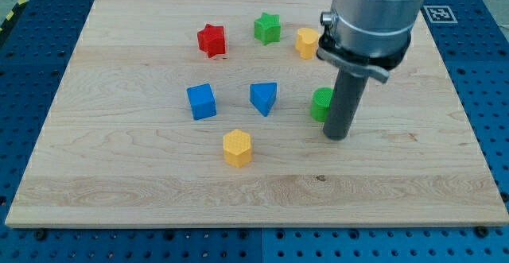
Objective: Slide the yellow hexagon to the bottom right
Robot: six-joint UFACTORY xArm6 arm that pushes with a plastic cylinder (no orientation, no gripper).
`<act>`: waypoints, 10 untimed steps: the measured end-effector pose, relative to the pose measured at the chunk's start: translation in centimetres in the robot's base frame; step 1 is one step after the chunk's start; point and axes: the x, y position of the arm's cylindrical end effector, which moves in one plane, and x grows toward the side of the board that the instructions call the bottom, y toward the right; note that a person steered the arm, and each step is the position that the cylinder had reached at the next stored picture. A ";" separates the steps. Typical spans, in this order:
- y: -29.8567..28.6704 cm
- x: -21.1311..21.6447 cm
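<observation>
Green block half hidden behind my tip.

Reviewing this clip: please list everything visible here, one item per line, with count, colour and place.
Yellow hexagon: one, yellow, bottom centre of the board.
Blue cube: one, blue, left of centre.
Blue triangle block: one, blue, centre.
Red star: one, red, upper left of centre.
Green star: one, green, top centre.
Yellow block: one, yellow, top, just left of the arm.
Green block: one, green, partly behind the rod.
Wooden board: one, light wood.
My tip: one, dark, right of the yellow hexagon, apart from it.
</observation>
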 end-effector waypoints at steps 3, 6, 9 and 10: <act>-18.1 6.8; -21.1 0.7; -11.3 2.8; -11.2 2.6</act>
